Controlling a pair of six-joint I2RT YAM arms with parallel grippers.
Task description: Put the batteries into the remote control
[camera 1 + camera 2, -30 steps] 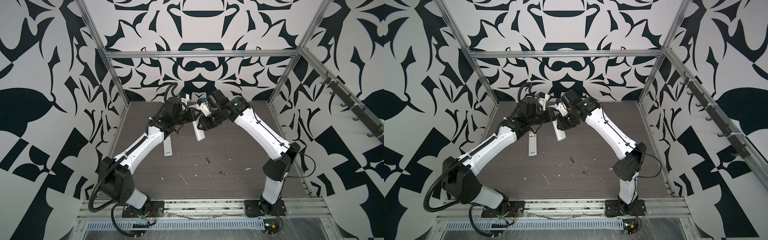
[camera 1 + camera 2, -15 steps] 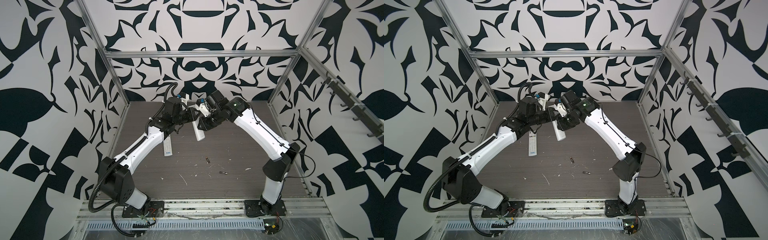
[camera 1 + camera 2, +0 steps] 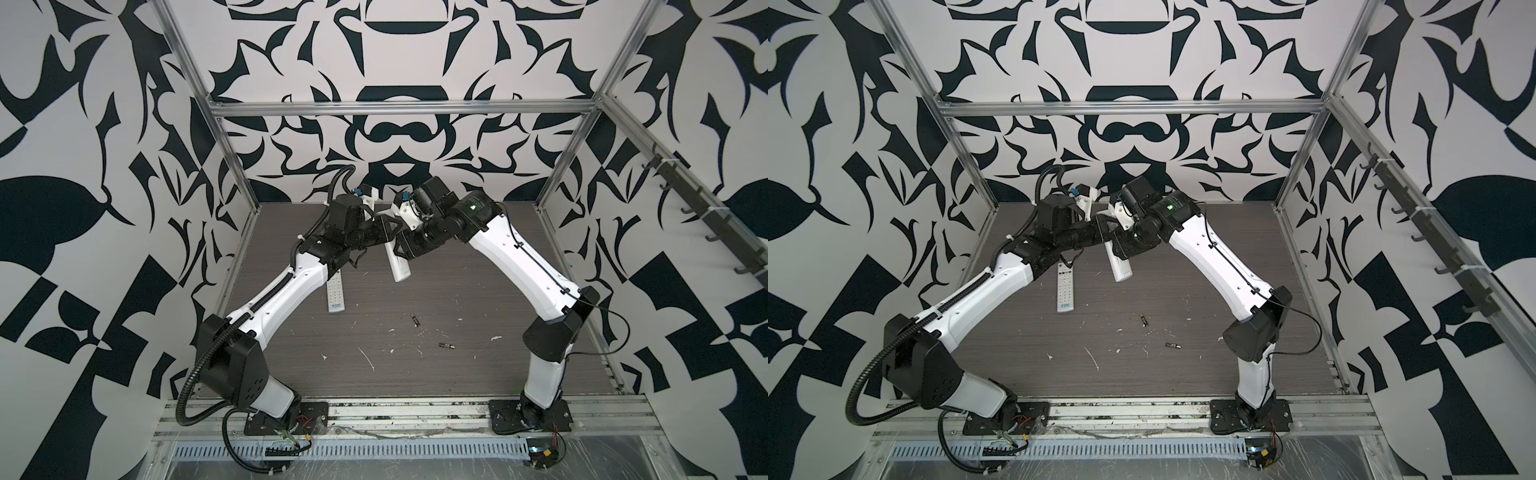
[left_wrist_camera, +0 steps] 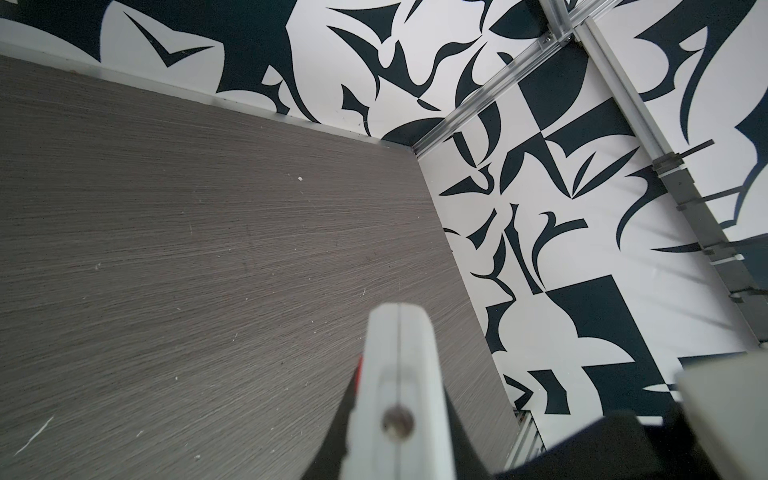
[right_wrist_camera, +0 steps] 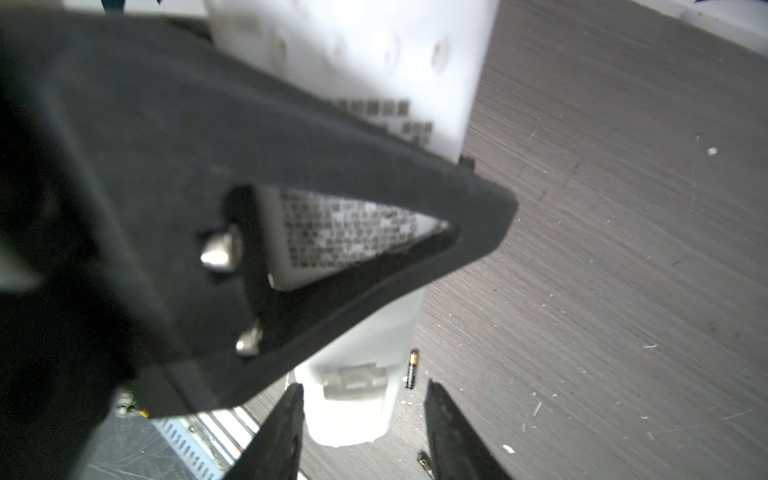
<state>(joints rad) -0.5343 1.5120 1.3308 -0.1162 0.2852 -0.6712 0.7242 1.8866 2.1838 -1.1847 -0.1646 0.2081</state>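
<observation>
Up close, the left gripper (image 3: 386,232) is clamped on the white remote control (image 3: 398,268), holding it tilted in the air above the back middle of the surface (image 3: 478,374). The right gripper (image 5: 365,384) has its jaws apart, one on each side of the remote's lower end where the battery-cover latch (image 5: 353,378) shows. One jaw is about touching the remote and the other stands clear.

The cover looks closed, so I judge the next push lands on that latch. With only one grip, high on the body, a sideways shove could twist the remote in the left gripper or slide it out. A cover that pops free could drop among the white scraps.

Two batteries (image 3: 414,320) (image 3: 446,344) lie loose toward the front edge, right of centre. They are round, so a nudge could roll them. I see no others.

The held remote's back carries a block of small print (image 5: 349,237), too blurred to read. A second remote (image 3: 335,293) lies face up nearer the left edge. Its blue mark is too small to read.
</observation>
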